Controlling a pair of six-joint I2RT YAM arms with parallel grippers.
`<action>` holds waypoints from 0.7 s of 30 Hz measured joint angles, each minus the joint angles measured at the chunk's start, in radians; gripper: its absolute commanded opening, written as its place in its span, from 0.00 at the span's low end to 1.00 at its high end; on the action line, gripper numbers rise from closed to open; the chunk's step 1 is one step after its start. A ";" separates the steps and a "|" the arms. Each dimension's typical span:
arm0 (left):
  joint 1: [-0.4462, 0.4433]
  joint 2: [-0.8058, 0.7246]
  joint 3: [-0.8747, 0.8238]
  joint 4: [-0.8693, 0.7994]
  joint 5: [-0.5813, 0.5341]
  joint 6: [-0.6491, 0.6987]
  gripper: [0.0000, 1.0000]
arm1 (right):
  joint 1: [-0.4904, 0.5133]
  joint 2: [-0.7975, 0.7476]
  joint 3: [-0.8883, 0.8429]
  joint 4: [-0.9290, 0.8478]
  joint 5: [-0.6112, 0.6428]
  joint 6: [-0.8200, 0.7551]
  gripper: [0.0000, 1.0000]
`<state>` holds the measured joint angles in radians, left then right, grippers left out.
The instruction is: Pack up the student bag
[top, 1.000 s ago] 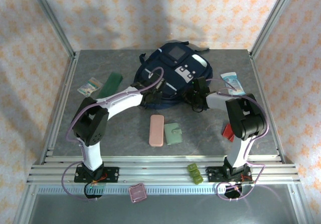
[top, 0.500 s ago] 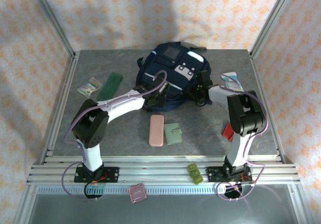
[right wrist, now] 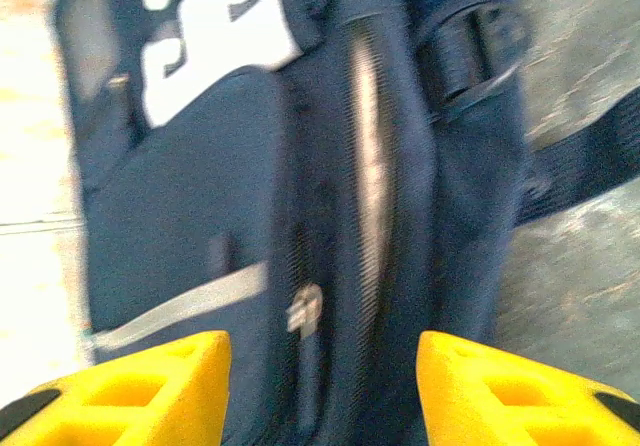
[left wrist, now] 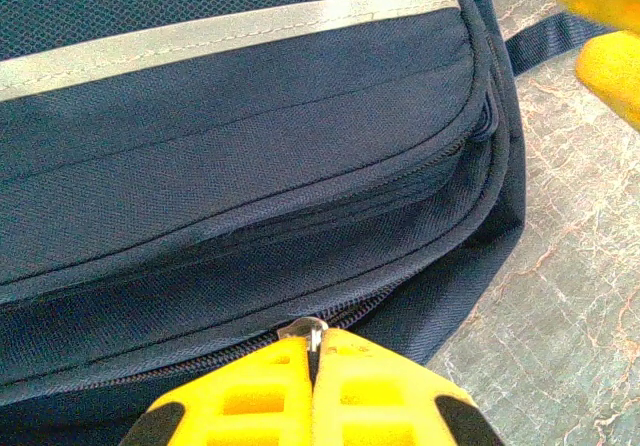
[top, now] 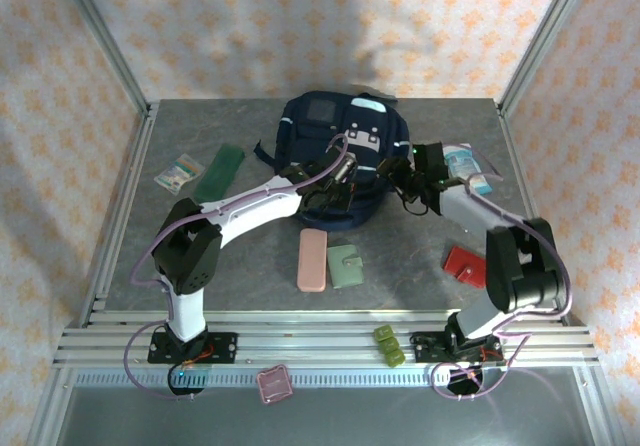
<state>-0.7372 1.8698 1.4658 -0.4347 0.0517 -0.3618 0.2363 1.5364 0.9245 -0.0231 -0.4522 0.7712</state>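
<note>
The student bag [top: 335, 141], a navy backpack with white trim, lies at the back middle of the table. My left gripper [top: 342, 180] rests on its near edge. In the left wrist view its yellow fingers [left wrist: 380, 386] are shut on a small metal zipper pull [left wrist: 312, 332] of the bag [left wrist: 230, 156]. My right gripper [top: 401, 177] is at the bag's right side and stands open. In the right wrist view, which is blurred, another zipper pull [right wrist: 305, 312] on the bag [right wrist: 200, 196] lies ahead of its spread fingers [right wrist: 165, 381], untouched.
A pink case [top: 313, 259] and a green wallet [top: 347, 266] lie in front of the bag. A red item [top: 465, 266] is at the right, a blue-white packet [top: 468, 166] behind it. A green strip [top: 220, 171] and a small packet [top: 178, 172] lie at left.
The bag has turned and shifted, its front panel now sitting squarer to the table. My left gripper moved right along its near edge. The right arm stretched out with its gripper beside the bag.
</note>
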 measured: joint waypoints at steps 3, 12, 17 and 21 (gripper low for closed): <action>0.000 0.000 0.000 0.000 -0.001 -0.001 0.00 | 0.017 -0.046 -0.053 0.056 -0.052 0.041 0.53; 0.000 0.000 -0.003 0.001 -0.004 -0.008 0.00 | 0.076 -0.005 -0.098 0.150 -0.134 0.132 0.51; 0.000 -0.005 -0.030 0.008 -0.007 -0.012 0.00 | 0.080 0.057 -0.074 0.160 -0.148 0.157 0.48; 0.007 -0.019 -0.070 0.035 -0.012 -0.023 0.00 | 0.086 0.111 -0.056 0.186 -0.166 0.180 0.44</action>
<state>-0.7303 1.8511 1.3960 -0.4000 0.0395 -0.3851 0.3222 1.6478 0.8680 0.1631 -0.6186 0.9516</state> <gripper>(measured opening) 0.046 0.470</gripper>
